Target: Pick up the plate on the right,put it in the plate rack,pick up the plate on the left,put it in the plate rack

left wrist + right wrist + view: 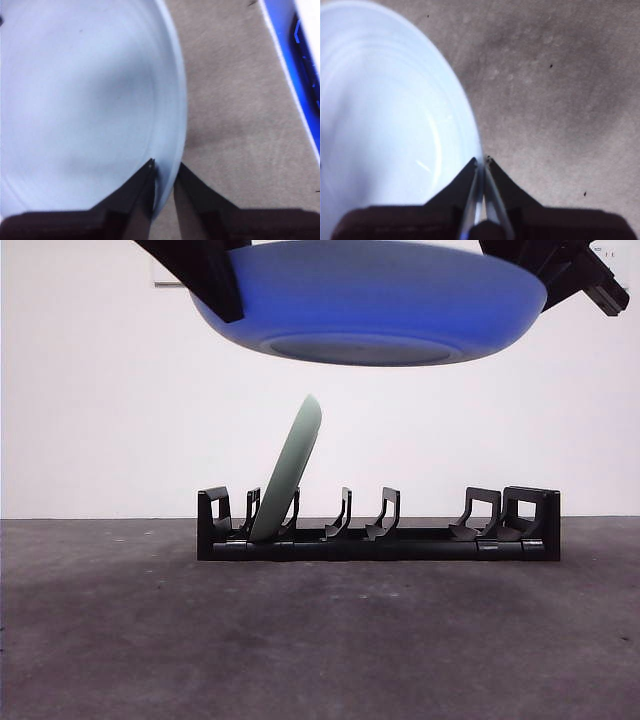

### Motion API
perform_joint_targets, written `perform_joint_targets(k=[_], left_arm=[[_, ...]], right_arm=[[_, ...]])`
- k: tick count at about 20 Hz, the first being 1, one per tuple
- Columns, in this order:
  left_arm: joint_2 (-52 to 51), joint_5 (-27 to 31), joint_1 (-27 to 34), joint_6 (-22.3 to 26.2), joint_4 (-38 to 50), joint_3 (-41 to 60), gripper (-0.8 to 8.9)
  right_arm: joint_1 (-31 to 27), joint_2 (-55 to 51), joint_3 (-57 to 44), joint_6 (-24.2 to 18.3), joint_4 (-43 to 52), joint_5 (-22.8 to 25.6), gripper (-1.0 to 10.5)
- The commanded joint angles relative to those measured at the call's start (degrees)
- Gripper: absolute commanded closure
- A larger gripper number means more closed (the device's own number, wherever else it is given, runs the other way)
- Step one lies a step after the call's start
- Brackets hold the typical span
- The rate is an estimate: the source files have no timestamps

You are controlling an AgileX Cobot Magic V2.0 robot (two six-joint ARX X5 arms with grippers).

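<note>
Your left gripper is clamped on the rim of the blue plate: one jaw sits inside the bowl, the other outside, with the rim pinched in the narrow gap between them. Your right gripper is closed nearly flat on a rim of the same plate, edge squeezed between the jaw tips.

In the front view you see the blue plate held high and roughly level, underside facing down, foot ring visible. A dark gripper grips it at each upper side: one at the left edge, one at the right edge. This view alone doesn't tell you which arm is which.

Below the plate, well apart from it, the plate rack sits on the dark grey table, long side facing you. A pale green plate already stands in a slot near the rack's left end, on edge and leaning to the right. The slots to its right hold nothing.

The left wrist view also shows you brownish table surface beside the plate and a blue-and-white object at the edge; can't tell what it is.
</note>
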State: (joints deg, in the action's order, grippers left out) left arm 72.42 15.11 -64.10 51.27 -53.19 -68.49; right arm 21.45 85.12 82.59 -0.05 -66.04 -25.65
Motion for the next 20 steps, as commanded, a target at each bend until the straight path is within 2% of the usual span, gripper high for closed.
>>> perform_joint_targets(k=[1, 4, 6, 11, 14, 15, 18, 20], left_arm=[[0.24, -0.72, -0.13, -0.24, 0.07, 0.46, 8.23], [0.24, -1.51, -0.15, -0.35, 0.02, 0.46, 8.22], [0.22, -3.17, -0.28, -2.14, 0.00, 0.46, 8.22], [0.22, -3.30, -1.03, -3.08, 0.17, 0.46, 8.22], [0.22, -3.56, -1.11, -3.10, 0.17, 0.46, 8.22], [0.22, -3.63, -1.11, -3.23, 0.26, 0.46, 8.22], [0.22, -7.67, -1.09, -5.31, 1.60, 0.46, 8.22], [0.24, -11.67, -0.66, -7.78, 5.03, 0.46, 8.22]], right_arm=[[0.22, 0.09, -0.15, -0.59, 0.07, -1.14, 9.6], [0.22, 0.09, -0.15, -0.59, 0.17, -1.16, 9.6], [0.22, 0.09, -0.15, -0.59, 0.15, -1.16, 9.6], [0.22, 0.07, 0.00, -0.76, 0.46, -1.14, 9.3], [0.22, -0.31, 1.64, -1.53, 0.46, -1.14, 6.6], [0.20, -0.61, 2.73, -1.53, 0.33, -1.14, 6.0], [0.17, -2.34, 6.25, -1.49, 0.13, -0.39, 5.9], [0.17, -4.44, 9.70, -1.40, -0.20, 2.25, 6.0]])
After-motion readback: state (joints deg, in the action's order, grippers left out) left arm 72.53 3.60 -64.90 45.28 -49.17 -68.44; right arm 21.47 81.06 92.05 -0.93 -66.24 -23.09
